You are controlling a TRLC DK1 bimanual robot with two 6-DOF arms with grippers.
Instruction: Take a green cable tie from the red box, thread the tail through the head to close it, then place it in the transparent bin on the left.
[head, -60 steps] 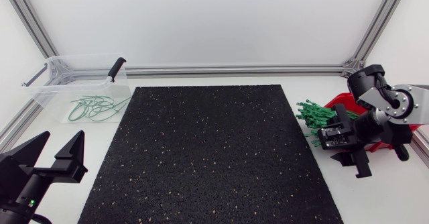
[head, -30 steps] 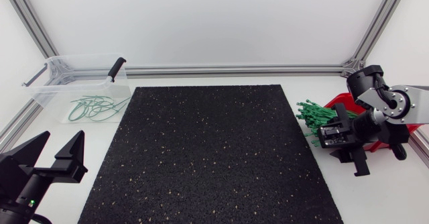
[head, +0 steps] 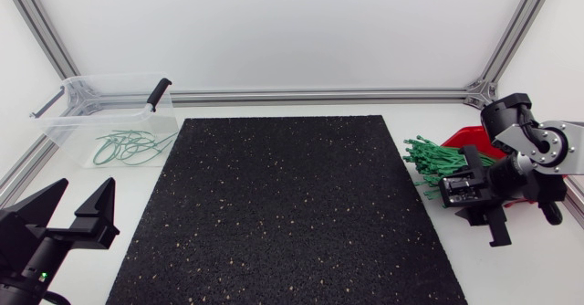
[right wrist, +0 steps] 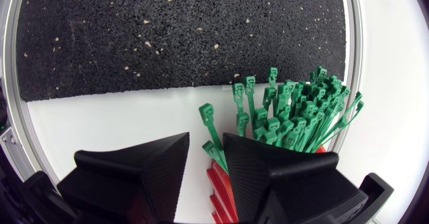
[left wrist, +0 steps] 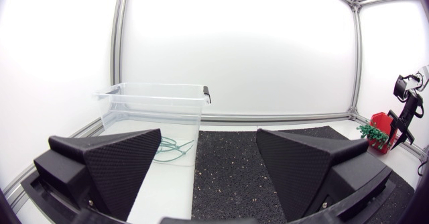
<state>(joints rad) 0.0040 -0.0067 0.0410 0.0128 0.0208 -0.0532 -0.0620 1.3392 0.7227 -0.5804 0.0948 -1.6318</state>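
A bundle of green cable ties fans out of the red box at the table's right. My right gripper hangs over the bundle's near edge, pointing down. In the right wrist view its fingers stand a narrow gap apart, the gripper still open, and one green tie runs down into that gap beside the bundle and the red box. My left gripper rests wide open at the front left, its fingers holding nothing. The transparent bin stands at the back left.
Several closed green ties lie in the bin, which has a black-handled latch. A black speckled mat covers the table's middle. Aluminium frame rails run along the back edge and both sides.
My right gripper's fingers have drawn closer together, and the gripper has shifted slightly right and toward the table's front over the ties. The left arm has not moved.
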